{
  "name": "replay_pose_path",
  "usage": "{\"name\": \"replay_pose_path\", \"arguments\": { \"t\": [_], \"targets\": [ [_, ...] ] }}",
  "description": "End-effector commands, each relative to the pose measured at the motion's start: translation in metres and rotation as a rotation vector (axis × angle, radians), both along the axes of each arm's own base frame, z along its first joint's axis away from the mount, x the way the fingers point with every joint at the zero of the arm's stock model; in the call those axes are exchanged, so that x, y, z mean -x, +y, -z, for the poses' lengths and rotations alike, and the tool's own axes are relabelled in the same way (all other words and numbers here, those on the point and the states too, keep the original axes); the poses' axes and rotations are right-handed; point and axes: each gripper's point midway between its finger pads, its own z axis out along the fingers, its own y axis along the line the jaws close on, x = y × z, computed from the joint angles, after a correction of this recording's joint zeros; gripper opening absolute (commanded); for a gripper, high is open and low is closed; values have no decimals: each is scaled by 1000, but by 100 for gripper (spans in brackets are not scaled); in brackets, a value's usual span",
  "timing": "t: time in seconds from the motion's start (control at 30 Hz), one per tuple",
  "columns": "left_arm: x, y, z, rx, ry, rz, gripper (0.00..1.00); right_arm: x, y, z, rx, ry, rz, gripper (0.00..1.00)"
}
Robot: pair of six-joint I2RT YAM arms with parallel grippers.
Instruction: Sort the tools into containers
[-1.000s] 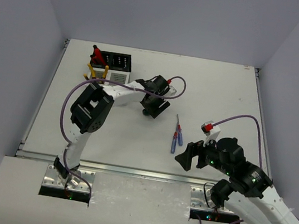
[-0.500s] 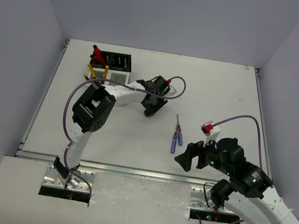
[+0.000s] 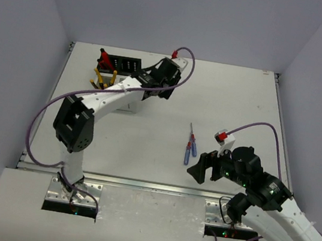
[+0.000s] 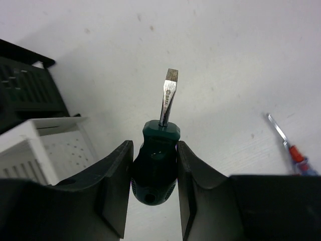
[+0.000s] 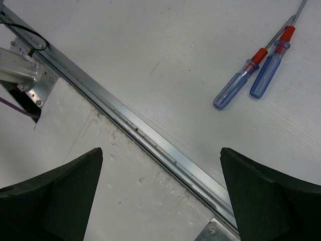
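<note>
My left gripper [image 4: 153,187] is shut on the dark green handle of a green screwdriver [image 4: 155,163], whose flat blade points away over the table. In the top view this gripper [image 3: 156,86] hangs just right of the black container [image 3: 121,64] and the white container [image 3: 128,86]. Red-and-black cutters [image 3: 104,59] stand in the black one, and yellow-handled pliers [image 3: 104,78] stick up at the white one. Two blue-handled screwdrivers [image 5: 238,85] [image 5: 269,75] lie side by side on the table. My right gripper [image 5: 160,151] is open over the table's front rail, near them.
The metal front rail [image 5: 150,141] runs across the right wrist view, with the left arm's base bracket [image 5: 25,75] beyond it. In the left wrist view the white container [image 4: 47,148] and the black container [image 4: 25,88] sit to the left of the jaws.
My left gripper has shut on the green screwdriver, lifted it off the table and swung back and left toward the containers. The right arm has stayed put.
</note>
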Motion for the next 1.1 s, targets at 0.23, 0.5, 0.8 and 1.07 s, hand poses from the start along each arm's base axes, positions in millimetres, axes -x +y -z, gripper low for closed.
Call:
{"name": "replay_pose_path", "arguments": {
  "t": [0.23,0.5,0.8,1.07],
  "targets": [
    [-52,98,-159,426,-430,-445,0,-16,2,-9,-19,-40,58,99],
    [-88,136,-149,473,-496,-533,0,-14,8,7,-14,10,52,99],
    [-120,157,-104,448,-508,-629,0,-9,11,11,-32,40,37,99],
    [-129,185,-54,368,-414,-761,0,-9,5,11,-25,38,66,99]
  ]
}}
